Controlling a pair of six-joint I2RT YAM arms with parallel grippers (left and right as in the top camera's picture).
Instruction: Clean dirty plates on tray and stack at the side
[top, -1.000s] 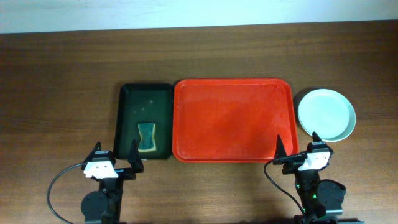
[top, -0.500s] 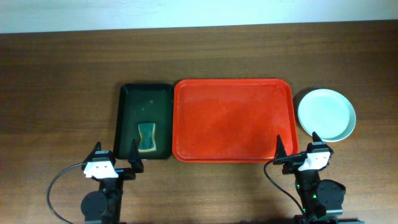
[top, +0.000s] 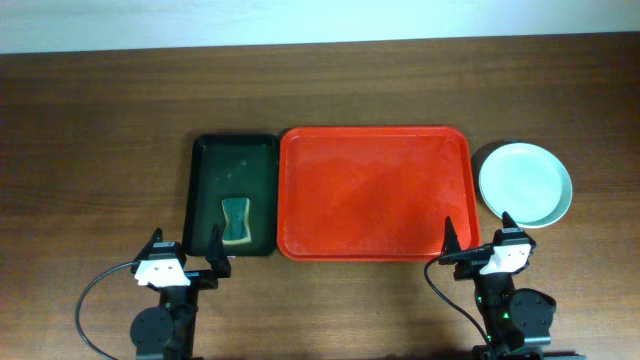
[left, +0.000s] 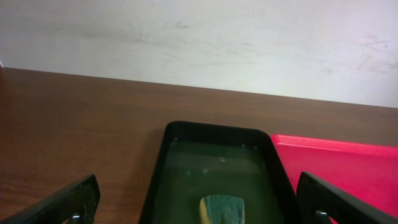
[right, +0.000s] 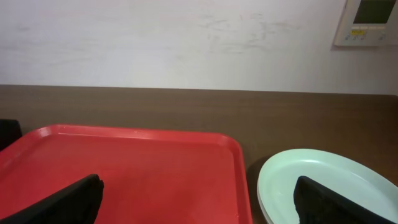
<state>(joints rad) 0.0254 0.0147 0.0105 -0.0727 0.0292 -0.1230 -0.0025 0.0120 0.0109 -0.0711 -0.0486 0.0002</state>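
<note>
The red tray (top: 375, 192) lies in the middle of the table with nothing on it; it also shows in the right wrist view (right: 124, 168). A stack of plates (top: 525, 184) with a pale blue-green one on top rests on the table right of the tray, also in the right wrist view (right: 323, 180). No smear shows on the top plate. My left gripper (top: 186, 262) is open and empty at the front edge, just before the green tray. My right gripper (top: 478, 248) is open and empty before the red tray's right front corner.
A narrow dark green tray (top: 234, 195) holding liquid and a green-and-yellow sponge (top: 236, 219) lies left of the red tray; the sponge also shows in the left wrist view (left: 222, 208). A white wall stands behind the table.
</note>
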